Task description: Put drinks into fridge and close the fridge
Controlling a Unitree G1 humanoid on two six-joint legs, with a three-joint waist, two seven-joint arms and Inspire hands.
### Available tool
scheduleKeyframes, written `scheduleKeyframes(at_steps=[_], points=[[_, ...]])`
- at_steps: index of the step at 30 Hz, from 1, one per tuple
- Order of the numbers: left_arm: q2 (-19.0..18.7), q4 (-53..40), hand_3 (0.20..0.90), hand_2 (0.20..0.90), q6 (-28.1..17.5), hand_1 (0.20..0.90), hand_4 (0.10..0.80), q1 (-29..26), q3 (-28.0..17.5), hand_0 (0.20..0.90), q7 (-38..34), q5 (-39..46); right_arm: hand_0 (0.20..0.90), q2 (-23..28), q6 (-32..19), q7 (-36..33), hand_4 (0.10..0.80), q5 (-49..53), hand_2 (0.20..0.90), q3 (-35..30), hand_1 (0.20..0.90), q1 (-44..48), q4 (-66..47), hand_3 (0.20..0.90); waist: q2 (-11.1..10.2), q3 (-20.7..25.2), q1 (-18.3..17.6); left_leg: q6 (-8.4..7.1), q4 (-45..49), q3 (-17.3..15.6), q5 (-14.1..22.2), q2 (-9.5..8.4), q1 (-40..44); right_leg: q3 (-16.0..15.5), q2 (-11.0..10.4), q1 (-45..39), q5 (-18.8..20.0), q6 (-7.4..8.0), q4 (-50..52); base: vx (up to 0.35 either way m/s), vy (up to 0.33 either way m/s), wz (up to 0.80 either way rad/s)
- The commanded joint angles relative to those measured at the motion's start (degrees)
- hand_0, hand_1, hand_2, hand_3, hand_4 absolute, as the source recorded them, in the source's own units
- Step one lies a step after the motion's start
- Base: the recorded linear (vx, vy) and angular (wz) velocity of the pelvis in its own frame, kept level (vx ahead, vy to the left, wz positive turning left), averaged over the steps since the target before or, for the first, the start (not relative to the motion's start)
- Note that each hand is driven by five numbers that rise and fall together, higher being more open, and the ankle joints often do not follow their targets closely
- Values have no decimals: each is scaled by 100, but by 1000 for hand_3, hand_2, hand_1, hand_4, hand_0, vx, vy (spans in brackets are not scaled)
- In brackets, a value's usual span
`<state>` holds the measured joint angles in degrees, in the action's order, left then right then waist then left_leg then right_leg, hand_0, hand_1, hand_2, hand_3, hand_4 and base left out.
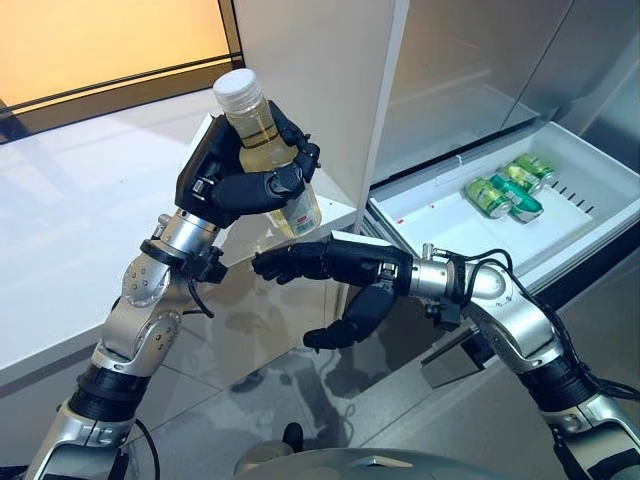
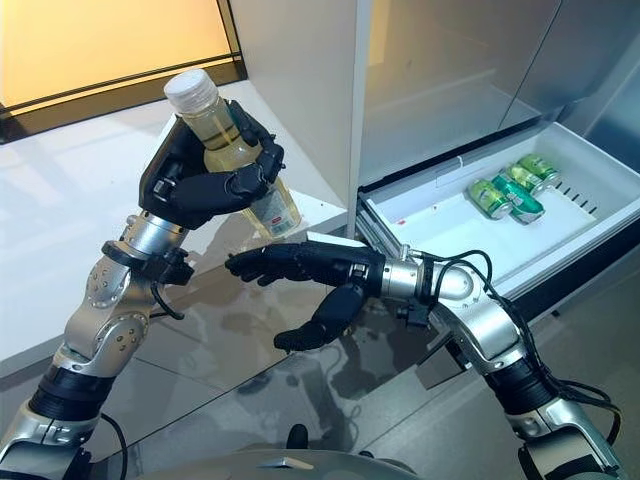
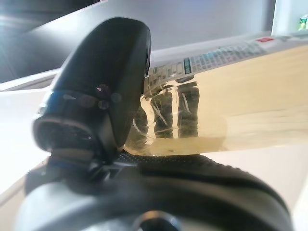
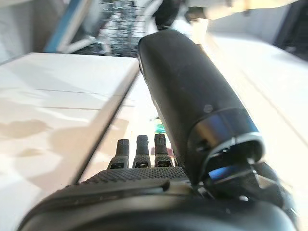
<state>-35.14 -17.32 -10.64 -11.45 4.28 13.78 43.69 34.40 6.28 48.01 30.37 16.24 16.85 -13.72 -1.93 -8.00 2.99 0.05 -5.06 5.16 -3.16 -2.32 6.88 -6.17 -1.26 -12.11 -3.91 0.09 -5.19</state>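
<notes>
My left hand (image 1: 225,180) is shut on a clear bottle (image 1: 255,125) of pale yellow drink with a white cap, and holds it tilted in the air above the white counter's corner. The bottle also shows in the left wrist view (image 3: 240,106), lying against the thumb (image 3: 106,86). My right hand (image 1: 320,262) is open and empty. Its fingers reach out straight just below the bottle's base, and its thumb hangs down. The fridge's white drawer (image 1: 440,215) is pulled out at the right, with green cans (image 1: 510,190) lying in it.
A white counter (image 1: 80,220) runs along the left. A tall white panel (image 1: 310,80) stands between the counter and the fridge's open compartment (image 1: 470,60). Grey glossy floor tiles (image 1: 300,390) lie below my arms.
</notes>
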Motion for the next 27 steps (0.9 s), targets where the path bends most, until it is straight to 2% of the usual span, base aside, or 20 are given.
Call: scheduleKeyframes(at_steps=[1,4,7,13,15,21,27], points=[[-189,-605,200,300,-1446,300,100,-446,-969,300,43,-73,900,-11,-618,-153,800,531,900,-872,900,-261,-577,900,-19,728,-27,103,6,122,398,-248,-8,-38,-107,500,527,419,122,0,0,0],[-419,-523,200,300,-1752,300,100,-355,-1202,300,-230,-705,900,125,-572,-218,800,641,900,-1182,900,-440,-524,900,-19,740,-58,96,6,110,403,-243,-14,-19,-96,513,529,418,116,0,0,0],[-620,-409,200,300,-1872,300,100,-365,-1308,300,-388,-994,900,196,-606,-286,800,774,900,-1301,900,-477,-444,900,-17,744,-73,89,6,102,408,-238,-13,-14,-90,507,530,416,102,0,0,0],[-786,-306,200,300,-1816,300,100,-374,-1317,300,-83,-556,900,156,-567,-683,800,912,900,-1375,900,-441,-264,900,4,729,-83,82,6,73,413,-217,-17,-17,-85,516,533,420,95,0,0,0],[-752,-319,200,300,-1730,300,100,-424,-1237,300,23,-416,900,131,-554,-740,800,893,900,-1326,900,-348,-241,900,8,721,-87,79,6,65,415,-211,-12,-22,-81,518,532,418,97,0,0,0],[-570,-292,200,300,-1291,300,100,-761,-561,300,120,-352,900,94,-280,-1380,800,939,900,-749,900,340,6,900,12,670,-75,84,6,85,418,-212,37,-26,-70,480,521,392,105,0,0,0],[-487,-236,200,300,-1118,300,100,-905,-253,300,199,-239,900,-18,-239,-1565,800,963,900,-464,900,659,215,900,14,676,-39,95,6,108,408,-220,38,-40,-59,471,523,380,101,0,0,0]])
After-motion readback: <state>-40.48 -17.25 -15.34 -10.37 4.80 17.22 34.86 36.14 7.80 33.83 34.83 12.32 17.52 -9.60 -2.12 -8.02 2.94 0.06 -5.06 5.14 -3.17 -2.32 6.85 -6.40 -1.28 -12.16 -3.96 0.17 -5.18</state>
